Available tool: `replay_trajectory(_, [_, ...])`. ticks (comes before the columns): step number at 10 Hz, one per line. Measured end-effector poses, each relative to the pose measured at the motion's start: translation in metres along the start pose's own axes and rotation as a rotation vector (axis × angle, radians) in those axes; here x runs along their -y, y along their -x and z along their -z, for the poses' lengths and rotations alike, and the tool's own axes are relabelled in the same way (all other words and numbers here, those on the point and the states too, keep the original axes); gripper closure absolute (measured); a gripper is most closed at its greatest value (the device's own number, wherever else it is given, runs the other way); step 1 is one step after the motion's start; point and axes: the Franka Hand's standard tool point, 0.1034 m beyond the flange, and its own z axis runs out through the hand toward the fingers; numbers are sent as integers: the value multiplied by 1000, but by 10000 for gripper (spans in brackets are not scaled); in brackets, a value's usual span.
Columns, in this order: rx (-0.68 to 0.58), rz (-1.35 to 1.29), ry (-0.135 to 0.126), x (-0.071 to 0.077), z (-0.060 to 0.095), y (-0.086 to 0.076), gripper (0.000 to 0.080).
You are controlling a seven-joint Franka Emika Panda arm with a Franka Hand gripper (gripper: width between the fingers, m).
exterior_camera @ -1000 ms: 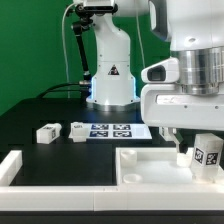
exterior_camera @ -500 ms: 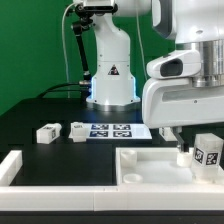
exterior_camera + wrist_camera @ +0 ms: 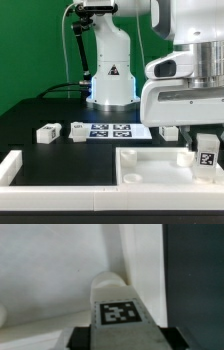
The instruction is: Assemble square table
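One leg (image 3: 118, 303) clamped in the hand (image 3: 124, 340).

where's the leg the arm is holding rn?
Exterior view's right edge: the leg is clamped upright in the jaws, over the right end of the tabletop. The wrist view puts it close to the raised rim.

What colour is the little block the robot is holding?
White leg with a black-and-white patterned tag; wrist view shows it best.
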Motion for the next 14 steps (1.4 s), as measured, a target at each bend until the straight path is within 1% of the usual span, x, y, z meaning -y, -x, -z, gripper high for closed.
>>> replay_trajectory(1, [3,-79,-5,-1,0,0,503])
replay_trajectory(2, [14,-268,-22,-3,-1,-2,504])
replay_trajectory(4, [57,-657,-24,1,-3,4,505])
replay_trajectory(5, [95,-867,-38,4,-4,4,506])
replay_trajectory(6, [120,-994,-67,5,-6,2,506])
replay_trajectory(8, [123,-1081,-66,7,-6,3,506])
replay_trajectory(9, [122,-1051,-67,7,-6,3,506])
replay_trajectory(10, [114,-951,-67,7,-5,3,506])
replay_trajectory(11, [100,-800,-74,7,-2,1,311])
replay_trajectory(12, [85,-613,-79,4,1,-3,311])
replay_trajectory(13, [68,-437,-72,3,4,-7,170])
replay_trajectory(14, [64,-386,-75,3,3,-7,170])
